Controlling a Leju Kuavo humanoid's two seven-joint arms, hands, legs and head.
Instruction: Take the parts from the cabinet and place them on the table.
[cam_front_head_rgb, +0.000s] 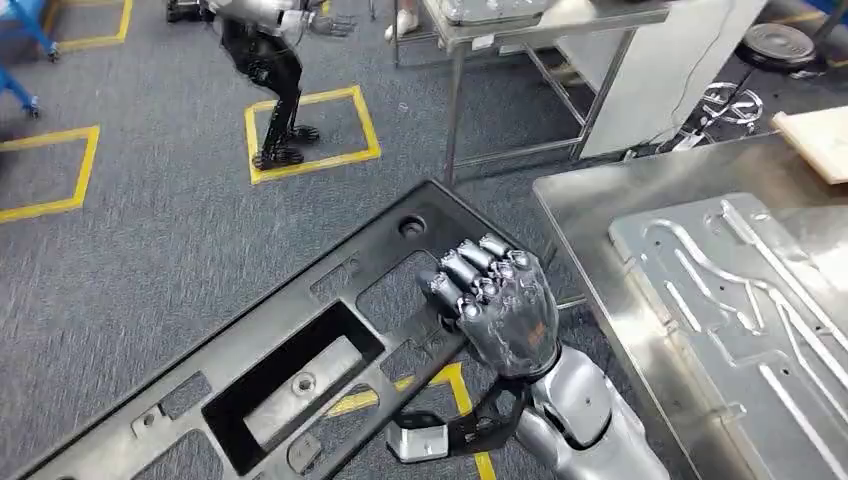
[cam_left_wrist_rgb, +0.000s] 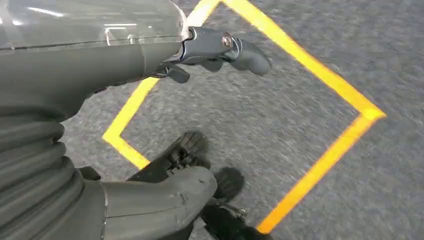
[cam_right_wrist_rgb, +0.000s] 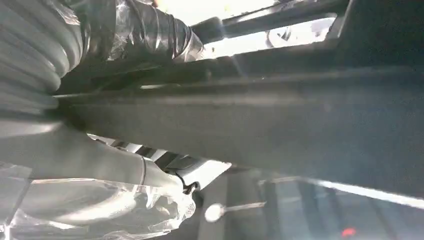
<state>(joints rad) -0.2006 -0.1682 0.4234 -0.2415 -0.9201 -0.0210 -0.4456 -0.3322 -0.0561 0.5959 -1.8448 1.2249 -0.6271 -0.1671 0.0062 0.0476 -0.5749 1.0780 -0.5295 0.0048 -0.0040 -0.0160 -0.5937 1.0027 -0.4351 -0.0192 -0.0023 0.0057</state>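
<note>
The long black plastic panel (cam_front_head_rgb: 290, 360) is carried over the carpeted floor (cam_front_head_rgb: 150, 230), short of the steel surface (cam_front_head_rgb: 580, 210) on the robot's right. The right hand (cam_front_head_rgb: 495, 300) grips it near one end, fingers curled over a cross-rib; the right wrist view confirms the hand is wrapped round a dark bar of the panel. Most of the panel's length extends away from the grip, unsupported.

The left hand (cam_left_wrist_rgb: 150, 200) hangs over the floor and holds nothing; whether its fingers are spread cannot be told with certainty.

Risks, as judged:
- One-ended grip: the panel's weight may twist it in the hand and let it slip.
- The near end may strike the surface's edge during the swing across.
- A ribbed metal sheet (cam_front_head_rgb: 740, 310) already lies on the surface; the panel may land on or scrape it.
- A second robot (cam_front_head_rgb: 270, 70) stands ahead, well apart, yet the long free end could sweep wide on a turn.
</note>
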